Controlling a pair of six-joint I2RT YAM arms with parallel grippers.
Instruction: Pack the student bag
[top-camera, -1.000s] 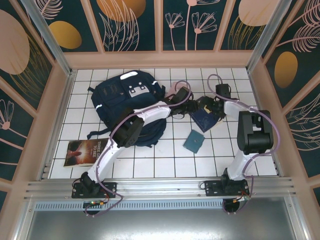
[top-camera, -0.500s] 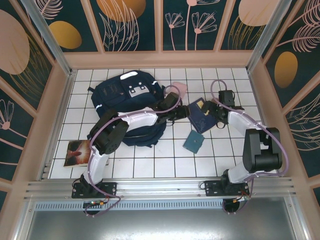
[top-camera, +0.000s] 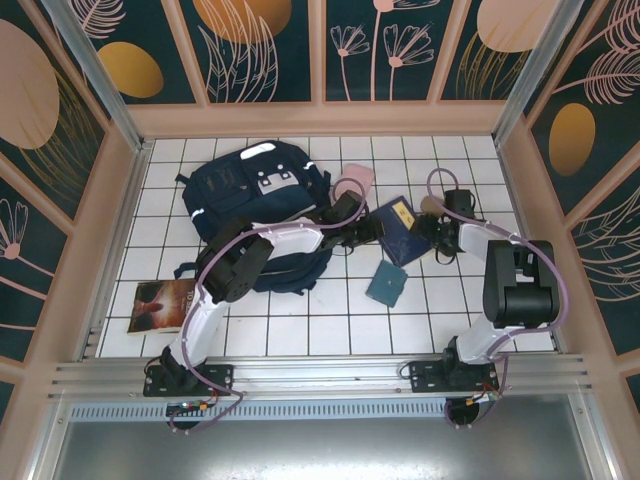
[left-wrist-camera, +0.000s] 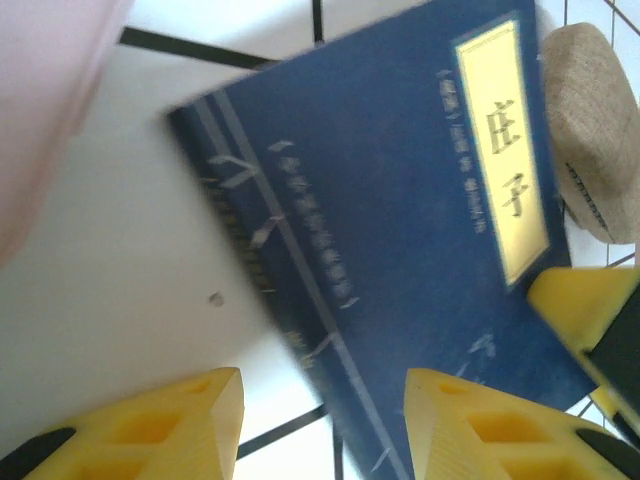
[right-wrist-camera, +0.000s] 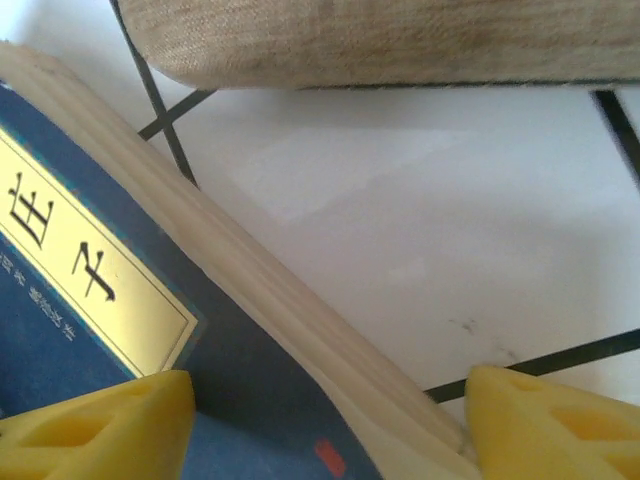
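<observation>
A: Locating the backpack (top-camera: 250, 195).
B: Lying flat on the far-left part of the tiled tabletop (top-camera: 300, 335), with the left arm (top-camera: 290, 238) reaching across its near edge.
A: Checking the left jaws.
B: Standing spread, pinching nothing. Hovering over the spine edge of the navy book (left-wrist-camera: 400, 230), one fingertip (left-wrist-camera: 190, 420) over bare tile, the other over the cover.
A: Checking the right jaws.
B: Standing spread as well, gripping nothing visibly. Straddling the page edge of the same book, one fingertip (right-wrist-camera: 100, 425) over the cover near the yellow label (right-wrist-camera: 90, 270), the other over white tile.
A: Listing the neighbouring items.
B: Lying just beyond the book: a tan woven pouch (right-wrist-camera: 380, 40). Lying beside the backpack's right side: a pink item (top-camera: 353, 182). Lying nearer than the navy book: a small teal booklet (top-camera: 386, 283). Lying at the near left, apart from the backpack: a paperback (top-camera: 160, 305).
</observation>
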